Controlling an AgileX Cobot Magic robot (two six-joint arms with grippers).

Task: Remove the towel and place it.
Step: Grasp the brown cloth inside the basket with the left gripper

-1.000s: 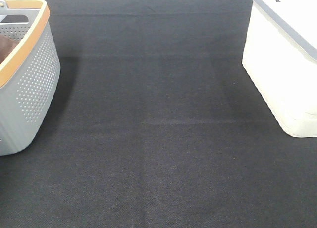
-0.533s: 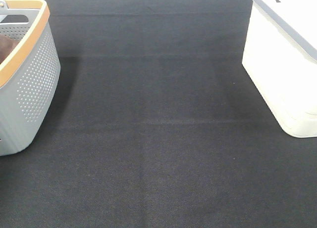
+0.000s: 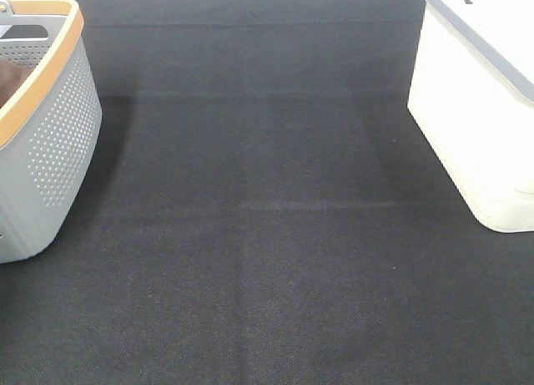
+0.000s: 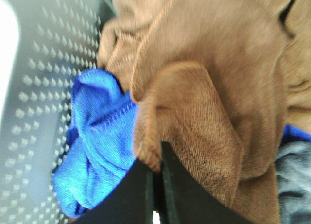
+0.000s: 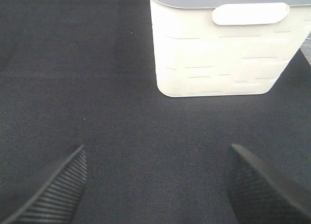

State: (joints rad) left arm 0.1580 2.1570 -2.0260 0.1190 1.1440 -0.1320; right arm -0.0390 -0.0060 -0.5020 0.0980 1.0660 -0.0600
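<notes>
Left gripper (image 4: 155,169) clamps a towel (image 4: 209,88) fold inside the basket (image 4: 39,63), right gripper (image 5: 155,178) gapes empty; lifting out and placing remain

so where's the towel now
The towel sits in the grey basket at the exterior high view's far left, beside a blue cloth, with the left gripper shut on a fold.

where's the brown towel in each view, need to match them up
Exterior high: maybe the brown sliver inside the grey basket at the left edge; too little shows to be sure.
Left wrist: the towel fills most of the picture, a fold pinched in the shut left gripper.
Right wrist: not in it.
Shared landmark: the basket's dotted wall, in exterior high and left wrist.
</notes>
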